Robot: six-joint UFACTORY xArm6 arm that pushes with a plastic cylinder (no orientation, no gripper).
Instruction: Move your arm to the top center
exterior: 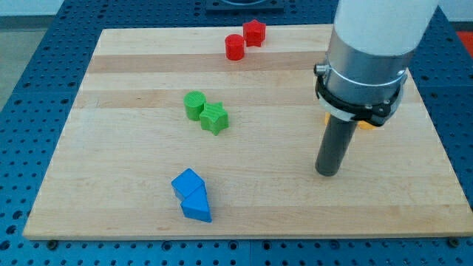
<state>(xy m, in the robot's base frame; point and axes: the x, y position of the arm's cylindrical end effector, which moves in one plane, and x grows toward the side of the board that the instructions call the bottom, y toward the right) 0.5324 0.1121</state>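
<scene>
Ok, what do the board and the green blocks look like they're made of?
The pale wooden board looks like glued wood strips, matte: grain and plank seams show. The green round block and green star-shaped block look like matte plastic, possibly 3D-printed, with faint ridges.

No writing, label, brand mark, number or sign can be read anywhere in the camera view: none on the wooden board, none on the coloured blocks, none on the arm's pale housing, and none on the blue pegged surface around the board
</scene>
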